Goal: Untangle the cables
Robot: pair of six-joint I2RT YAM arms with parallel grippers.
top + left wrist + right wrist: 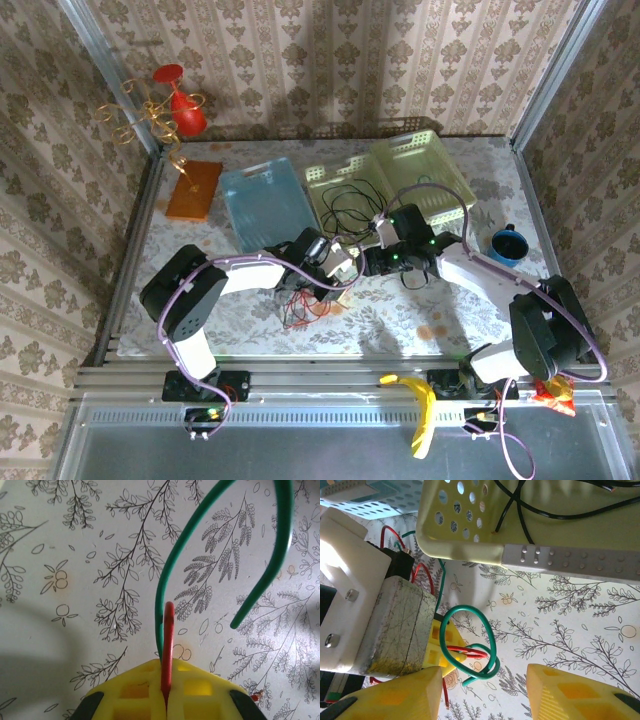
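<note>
Since the knot has to be opened one strand at a time, my left gripper serves as the anchor. Its yellow fingers are pressed together on a short bight of the red cable. The green cable comes out of the same seam, touching the red on its left side. I judge that both are pinched, the red certainly.

Orientation, left wrist view: the red bight stands straight out along the line of my fingers, its rounded tip pointing away from the palm. The green rises beside it, arcs over to the right and comes back down. Its cut end hangs free above the tabletop and points down and left, back towards the fingers.

From above, the left gripper sits near the middle of the tabletop. The heap of loose strands, red with some green, lies just below it towards the front edge.

My right gripper faces the left one from close by with its fingers spread and nothing between them. I judge that it is lined up to take the green loop while the left hand holds the red. In this view the green curls once around the red just beyond the left fingertips.

Further right, the black cable lies in crossing loops inside the pale yellow basket towards the back edge, apart from the other two.
</note>
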